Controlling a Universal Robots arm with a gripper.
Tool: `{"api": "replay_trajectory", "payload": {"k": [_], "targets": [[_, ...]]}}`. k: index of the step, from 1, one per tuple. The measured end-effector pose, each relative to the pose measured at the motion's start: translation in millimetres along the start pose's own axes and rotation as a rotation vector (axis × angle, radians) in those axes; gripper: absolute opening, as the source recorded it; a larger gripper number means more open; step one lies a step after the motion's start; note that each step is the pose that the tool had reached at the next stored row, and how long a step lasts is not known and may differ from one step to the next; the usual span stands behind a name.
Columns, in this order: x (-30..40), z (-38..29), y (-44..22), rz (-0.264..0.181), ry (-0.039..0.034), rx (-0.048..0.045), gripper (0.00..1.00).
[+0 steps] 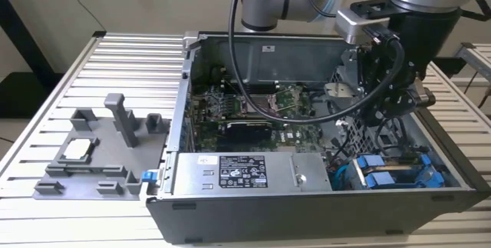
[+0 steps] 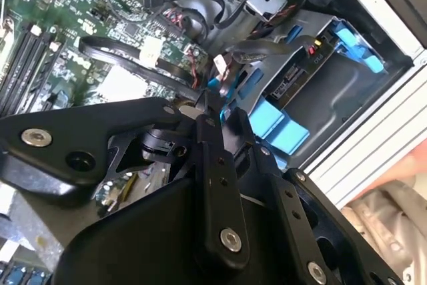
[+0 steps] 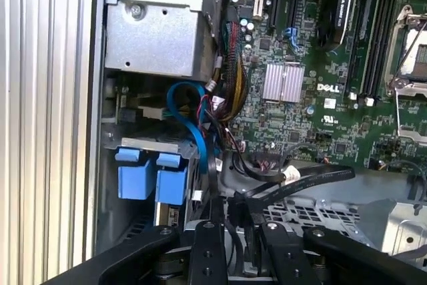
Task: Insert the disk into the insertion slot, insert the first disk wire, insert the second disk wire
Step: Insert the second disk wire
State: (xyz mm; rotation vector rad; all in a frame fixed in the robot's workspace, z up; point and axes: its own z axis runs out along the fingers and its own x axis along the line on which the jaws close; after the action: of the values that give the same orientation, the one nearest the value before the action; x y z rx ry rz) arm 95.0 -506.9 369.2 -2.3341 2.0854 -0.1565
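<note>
Exterior view: open computer case (image 1: pixel 322 213) on the slatted table (image 1: pixel 123 58); the arm reaches down into the case's 3 o'clock side. The disk (image 1: pixel 378 178) sits in the case's 4–5 o'clock corner, blue carrier tabs showing. It lies in the insertion slot (image 2: pixel 333 105) of the grey drive cage and reads as seated, so the insertion step looks done. From the jaws the disk lies at roughly 6 o'clock, near but not touching. Its long axis appears to run 9-to-3 across the cage, tab end toward the power-supply box (image 1: pixel 238 173) at 9 o'clock.

Jaws: drawn close together. In the first wrist view the fingertips (image 3: pixel 215 213) pinch the end of a black flat disk wire (image 3: pixel 313 177), which trails off over the perforated cage top toward the motherboard (image 3: pixel 300 118). It looks like a clamp on the wire's end, though the plug itself is hidden between them. In the second wrist view the blue carrier tabs sit just beyond the tips. Only one arm, so no question of which is nearer.
</note>
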Motion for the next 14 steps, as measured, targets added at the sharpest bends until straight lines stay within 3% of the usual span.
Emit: {"api": "replay_trajectory", "payload": {"k": [2, 6, 7, 9, 14], "targets": [[-0.4, 1.2, 0.9, -0.006, 0.0052, 0.0078, 0.27], [-1.1, 3.7, 5.1, -0.007, 0.0087, 0.0249, 0.25], [-1.2, 4.0, 5.9, -0.007, 0.01, 0.0273, 0.19], [-1.3, 4.6, 6.7, -0.007, 0.0119, 0.0326, 0.16], [-1.3, 5.0, 6.7, -0.007, 0.0146, 0.0361, 0.16]]}}
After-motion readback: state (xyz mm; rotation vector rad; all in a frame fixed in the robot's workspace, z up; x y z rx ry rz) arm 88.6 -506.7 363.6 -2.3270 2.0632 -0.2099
